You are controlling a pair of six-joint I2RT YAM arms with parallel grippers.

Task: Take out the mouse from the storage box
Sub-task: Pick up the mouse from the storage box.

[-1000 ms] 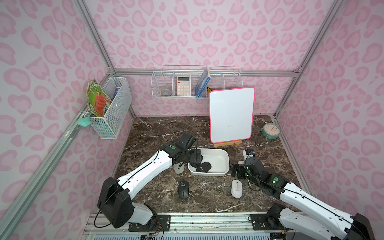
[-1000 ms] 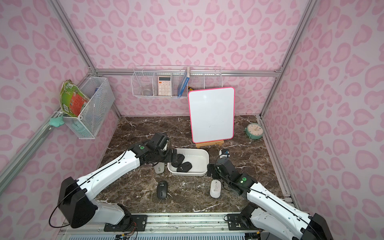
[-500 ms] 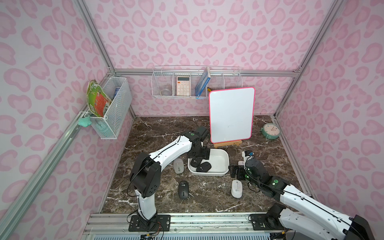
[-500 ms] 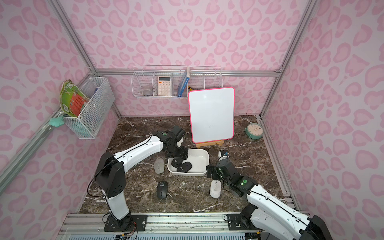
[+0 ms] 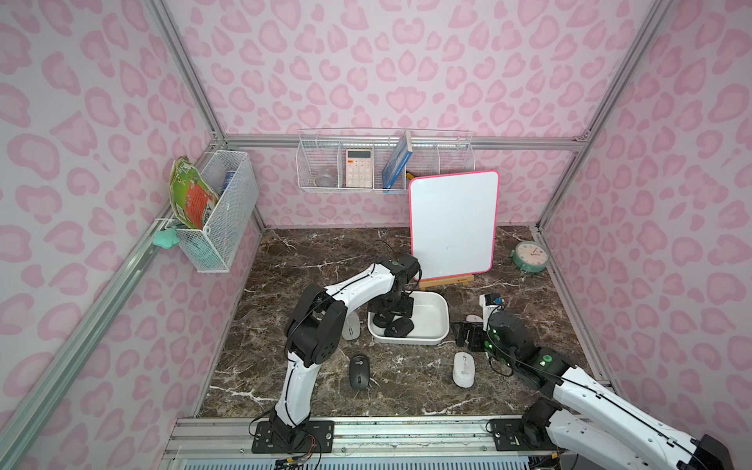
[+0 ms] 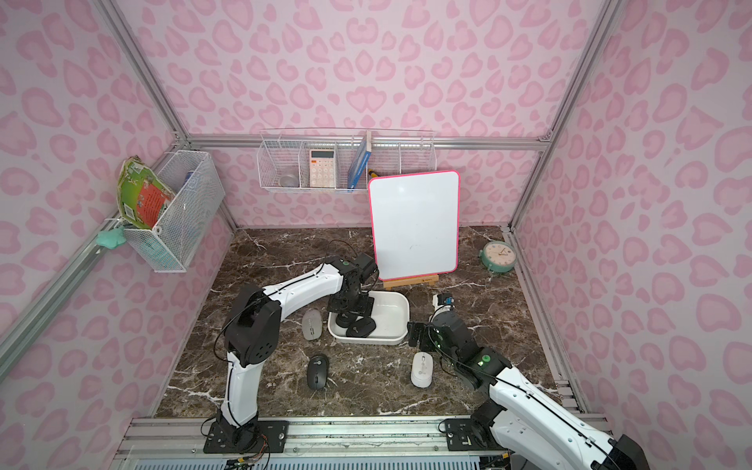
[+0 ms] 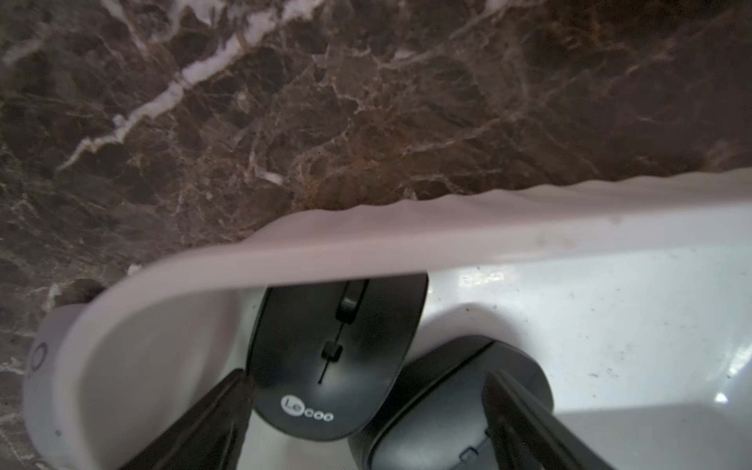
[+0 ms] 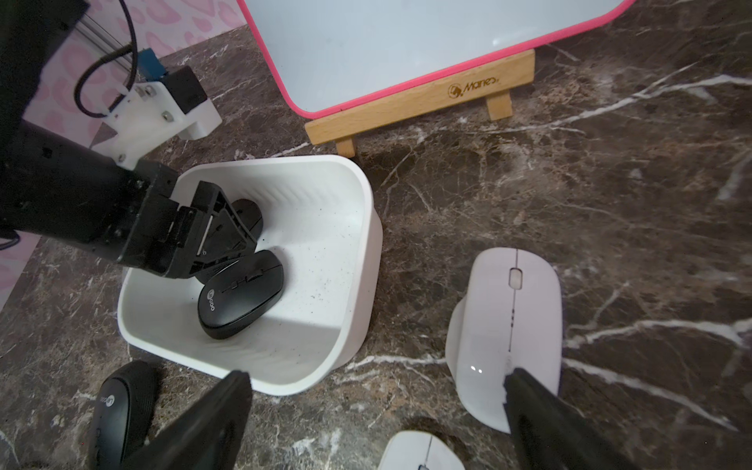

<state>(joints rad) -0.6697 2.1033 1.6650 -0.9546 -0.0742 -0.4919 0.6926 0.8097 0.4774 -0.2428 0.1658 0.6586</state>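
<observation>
The storage box (image 5: 430,315), a shallow white tub, sits mid-table in both top views (image 6: 390,313) and in the right wrist view (image 8: 325,191). Two black mice lie at its left end. One mouse (image 7: 333,358) carries a white logo and rests against the box wall (image 7: 407,244); the second mouse (image 7: 443,398) lies beside it. My left gripper (image 5: 391,311) reaches down into the box, open, with its fingers (image 7: 228,407) straddling both mice. My right gripper (image 5: 468,335) hovers open over the table just right of the box, empty.
Outside the box lie a grey mouse (image 5: 350,325), a black mouse (image 5: 359,372) and two white mice (image 5: 464,369). A pink-framed whiteboard (image 5: 453,224) on a wooden easel stands just behind the box. A green clock (image 5: 531,255) sits far right. Wire baskets hang on the walls.
My left arm has folded up, elbow raised, and its gripper now comes down into the box from the far side. The right arm has barely moved.
</observation>
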